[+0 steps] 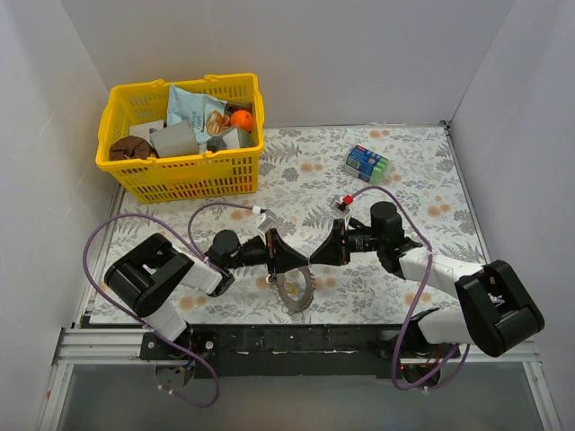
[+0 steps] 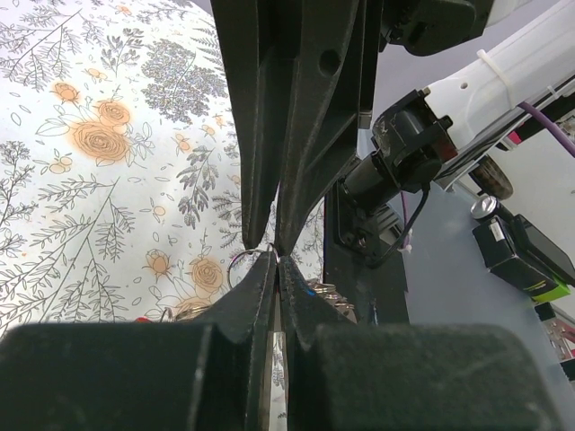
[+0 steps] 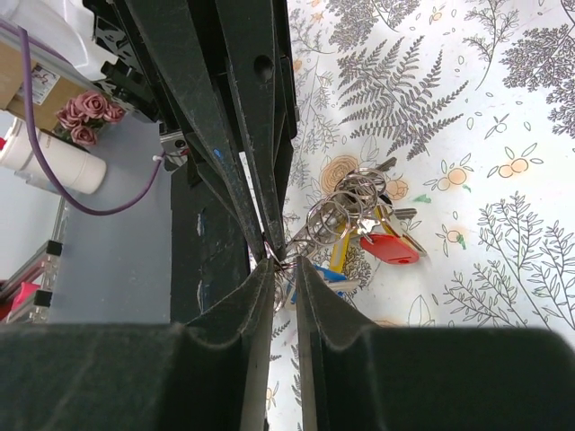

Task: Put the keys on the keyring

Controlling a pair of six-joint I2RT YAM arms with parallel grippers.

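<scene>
Fingertip alignment is what this step turns on. The left gripper (image 2: 277,262) is almost shut. The right gripper (image 3: 286,264) meets it nose to nose with only a slit between its fingers. I cannot tell whether that slit pinches anything, though a thin loop of wire shows right at the meeting point in both wrist views. The large thin hoop of dull silvery-brown metal with a ridged edge, the keyring (image 1: 295,291), hangs above the floral tablecloth (image 1: 404,180) just below the two noses. The small metal keys with red, yellow and blue plastic heads (image 3: 386,246) hang in the air, bunched with a tangle of small wire rings just beside the right fingertips.

The work looks like feeding or prising a wire end, so both arms should move very little. The left should act as the anchor while the right closes only on the wire, not on the opposing fingers. Any pull ought to follow the wire's curve, since a sideways tug could spring it loose or drag the bunch. The wrist views are the ones to trust, as the overhead view hides the contact
</scene>
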